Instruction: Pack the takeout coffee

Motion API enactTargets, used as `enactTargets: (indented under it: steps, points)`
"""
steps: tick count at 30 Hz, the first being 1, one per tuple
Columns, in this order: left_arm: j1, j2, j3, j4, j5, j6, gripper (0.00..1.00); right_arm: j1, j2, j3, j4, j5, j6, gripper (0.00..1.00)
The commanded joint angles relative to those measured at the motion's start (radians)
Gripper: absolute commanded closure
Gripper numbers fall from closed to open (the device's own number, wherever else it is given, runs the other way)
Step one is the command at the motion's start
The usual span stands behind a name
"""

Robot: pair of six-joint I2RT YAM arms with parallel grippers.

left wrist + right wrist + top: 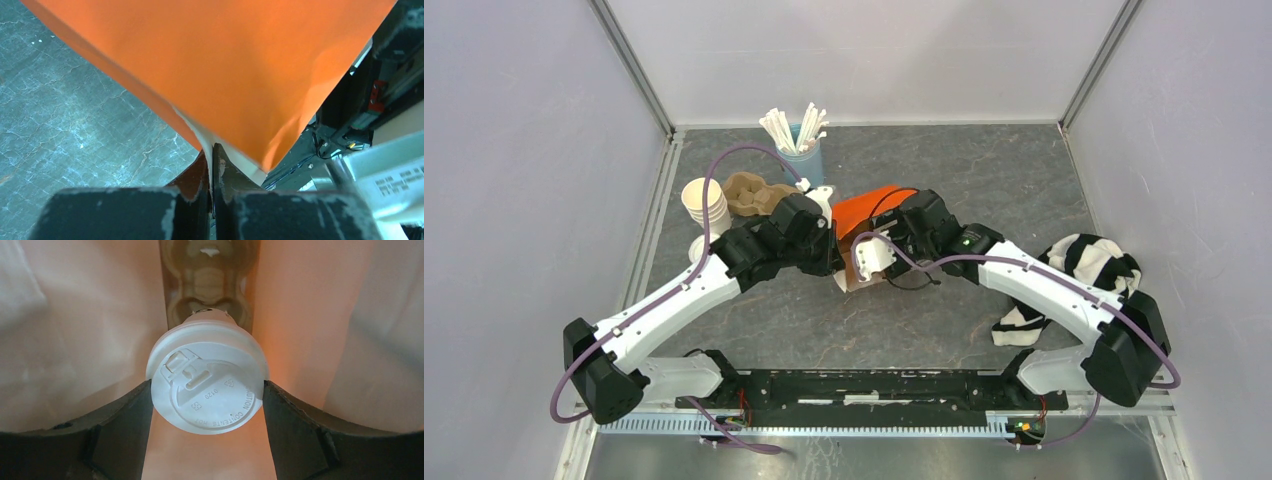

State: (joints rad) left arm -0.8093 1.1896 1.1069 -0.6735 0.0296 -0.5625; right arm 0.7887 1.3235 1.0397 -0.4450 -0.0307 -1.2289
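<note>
The takeout coffee [207, 385] shows from above in the right wrist view: a white lid with raised lettering on a cream cup. My right gripper [207, 407] is inside the orange paper bag [869, 210], its two dark fingers [125, 420] pressed against both sides of the lid. Below the cup, a brown cup carrier [207, 275] lies at the bag's bottom. My left gripper [213, 155] is shut on the bag's white-lined edge, with the orange bag [225, 60] filling that view. In the top view both grippers meet at the bag's mouth [854, 262].
A stack of lidless cream cups [704, 205], another brown carrier [749, 192] and a blue cup of white straws [802, 150] stand at the back left. A white lid [696, 247] lies near the left arm. A black-and-white striped cloth [1089, 265] lies at the right.
</note>
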Motion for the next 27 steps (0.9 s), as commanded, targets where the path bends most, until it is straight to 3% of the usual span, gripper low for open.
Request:
enactTargets:
  steps: [1, 27]
  points:
    - [-0.004, -0.024, -0.008, 0.039, 0.009, 0.043, 0.94, -0.017, 0.02, 0.039, 0.044, -0.03, -0.019, 0.74]
    - [-0.004, -0.008, 0.007, 0.035, 0.015, 0.03, 0.94, -0.046, 0.058, -0.045, 0.213, -0.008, 0.028, 0.75]
